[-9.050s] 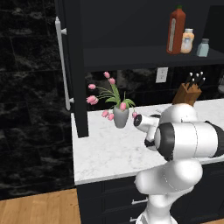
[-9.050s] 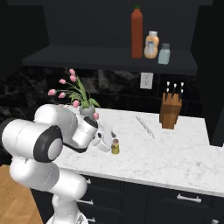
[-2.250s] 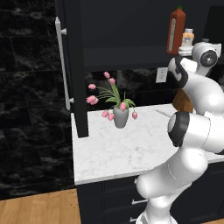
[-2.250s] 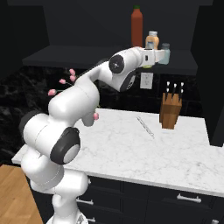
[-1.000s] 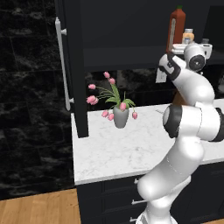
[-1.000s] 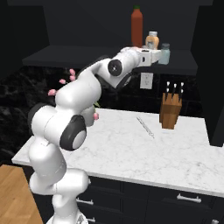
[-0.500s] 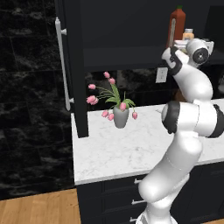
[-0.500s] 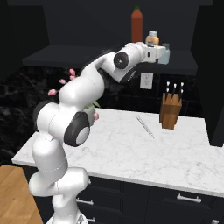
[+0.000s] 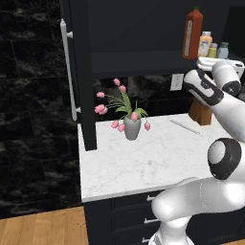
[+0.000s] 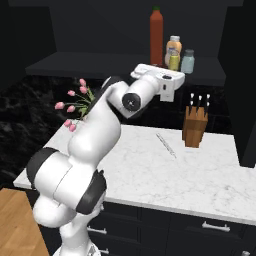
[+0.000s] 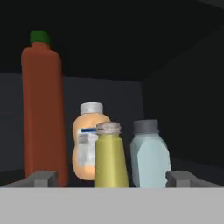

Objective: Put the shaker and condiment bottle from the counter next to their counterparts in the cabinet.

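Four containers are seen on the cabinet [image 9: 143,48] shelf, the shaker [image 11: 111,157], judged light, rigid and best gripped mid-body, standing released between the open end effector [image 11: 112,178] tips.

The left base view looks forward and down from behind the arm's left, taking in the white marble bench [image 9: 143,158] and the dark, nearly black wall cabinet [image 9: 139,57]. The right base view covers that same bench [image 10: 165,170] and cabinet shelf [image 10: 100,65] from the arm's right. The hand view sits close, level with the shelf, facing what seems to be the cabinet's dim back wall.
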